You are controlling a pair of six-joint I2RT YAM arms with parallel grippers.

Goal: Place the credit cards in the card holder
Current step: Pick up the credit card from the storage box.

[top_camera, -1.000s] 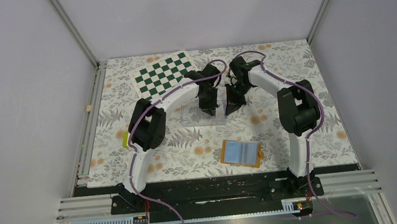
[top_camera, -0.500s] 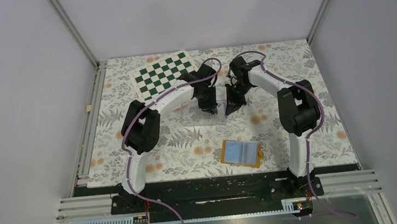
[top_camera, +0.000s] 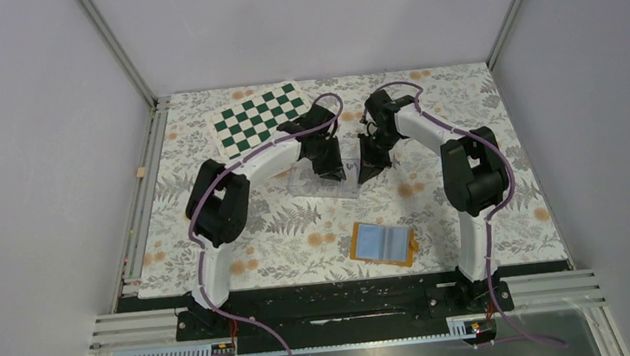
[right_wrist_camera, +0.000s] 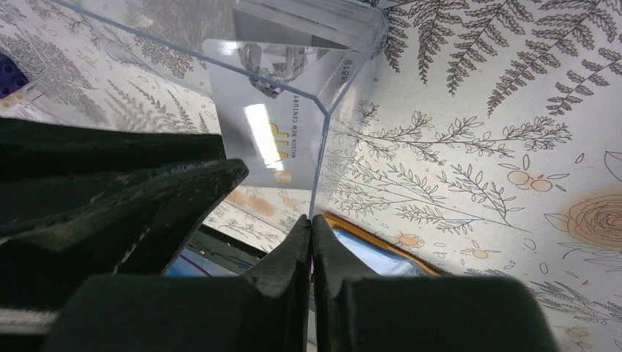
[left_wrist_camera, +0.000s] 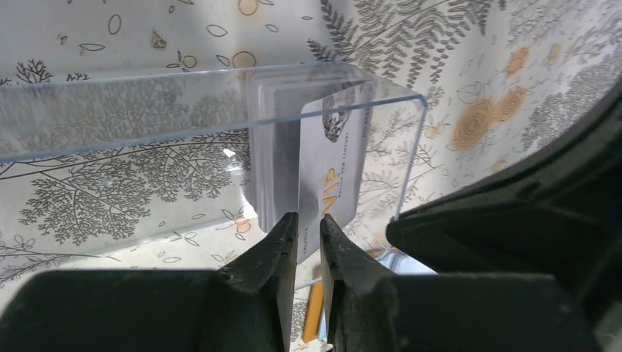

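A clear plastic box (top_camera: 322,182) stands mid-table and holds a stack of credit cards (left_wrist_camera: 271,147). My left gripper (left_wrist_camera: 309,218) is over the box (left_wrist_camera: 147,125). Its jaws are closed to a narrow gap on the near end of a silver VIP card (left_wrist_camera: 330,169), which stands tilted off the stack. My right gripper (right_wrist_camera: 311,218) is shut on the box's corner wall (right_wrist_camera: 320,161), and the same card (right_wrist_camera: 257,139) shows through it. The orange card holder (top_camera: 382,243) lies open, light blue inside, nearer the arm bases. It also shows in the right wrist view (right_wrist_camera: 367,249).
A green and white chessboard (top_camera: 260,119) lies at the back left, just behind my left arm. The two grippers (top_camera: 333,172) (top_camera: 370,171) stand close together over the box. A small wooden block (top_camera: 142,172) sits on the left rail.
My left arm's elbow has swung left and its gripper has shifted slightly toward the back over the box. The right arm and card holder have not moved, but the box has turned slightly.
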